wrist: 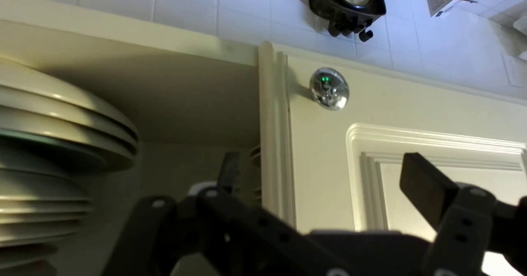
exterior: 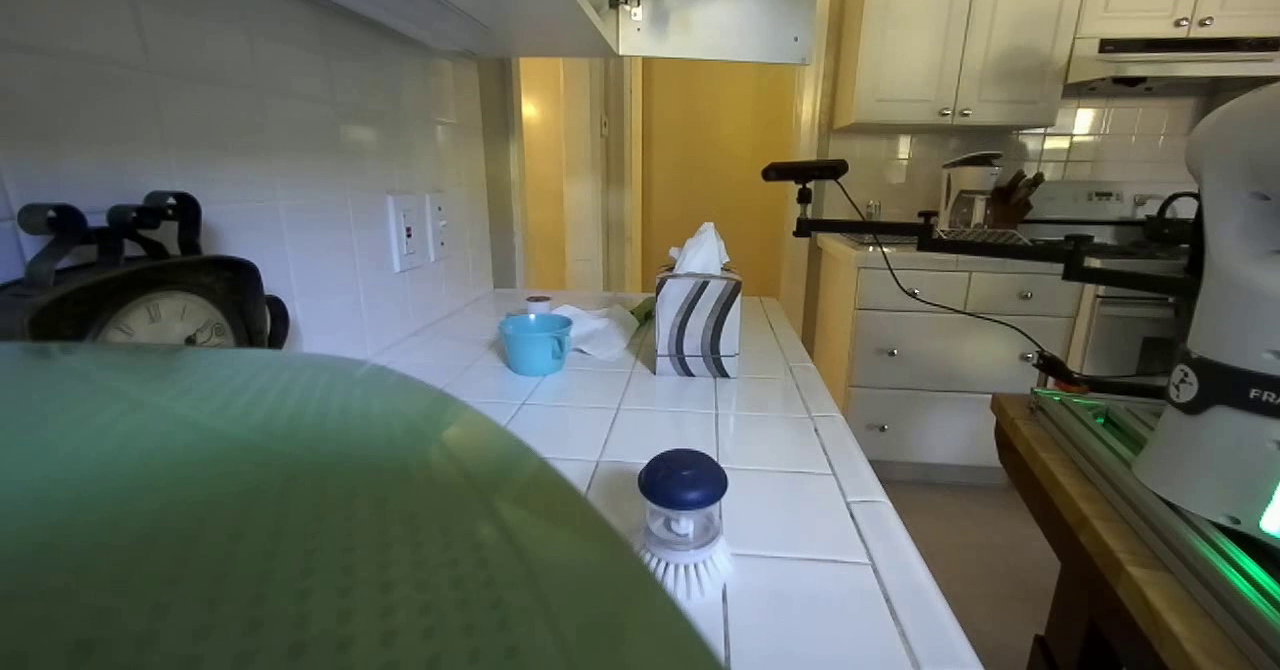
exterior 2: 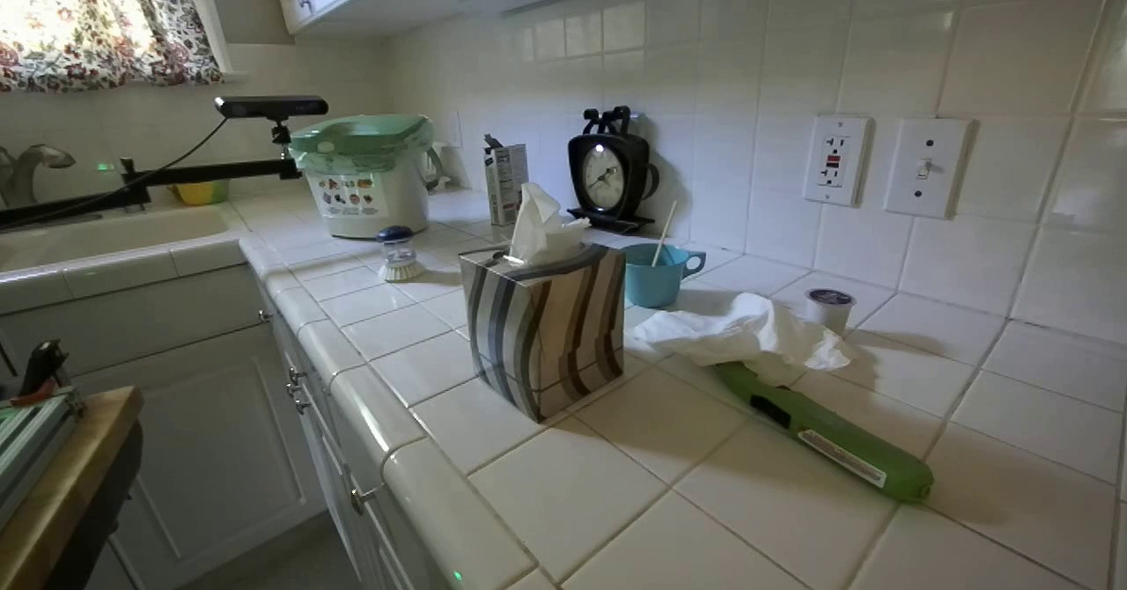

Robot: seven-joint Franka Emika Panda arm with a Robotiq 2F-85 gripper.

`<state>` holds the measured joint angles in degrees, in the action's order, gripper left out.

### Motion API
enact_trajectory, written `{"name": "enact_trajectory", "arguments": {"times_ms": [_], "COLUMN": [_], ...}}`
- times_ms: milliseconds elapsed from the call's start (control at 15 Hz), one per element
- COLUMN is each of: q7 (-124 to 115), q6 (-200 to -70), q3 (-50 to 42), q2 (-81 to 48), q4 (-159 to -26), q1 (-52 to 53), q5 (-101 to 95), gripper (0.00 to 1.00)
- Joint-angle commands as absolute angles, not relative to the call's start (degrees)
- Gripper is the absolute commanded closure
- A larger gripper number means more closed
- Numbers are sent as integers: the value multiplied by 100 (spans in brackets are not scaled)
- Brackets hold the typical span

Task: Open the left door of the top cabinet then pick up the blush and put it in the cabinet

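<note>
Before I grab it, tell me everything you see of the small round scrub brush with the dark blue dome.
The small round scrub brush with the dark blue dome stands upright, bristles down, on the white tiled counter, between the striped cardboard tissue box and the green-topped white bin, apart from both. The dome looks like smooth plastic; below it sits a clear body with a white part inside, then flared white bristles. Only the counter appears to touch it.

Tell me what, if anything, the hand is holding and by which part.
Nothing is held: the hand is open, and the blue-topped brush stands on the counter.
</note>
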<state>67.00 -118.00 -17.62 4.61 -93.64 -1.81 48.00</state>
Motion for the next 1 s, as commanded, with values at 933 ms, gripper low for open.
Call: {"name": "enact_trajectory", "arguments": {"times_ms": [933], "q7": [7749], "q6": [-11027], "q3": [-1188], "q2": [-538], "q4": [-8151], "q1": [-879], "q5": [5632], "gripper": [0]}}
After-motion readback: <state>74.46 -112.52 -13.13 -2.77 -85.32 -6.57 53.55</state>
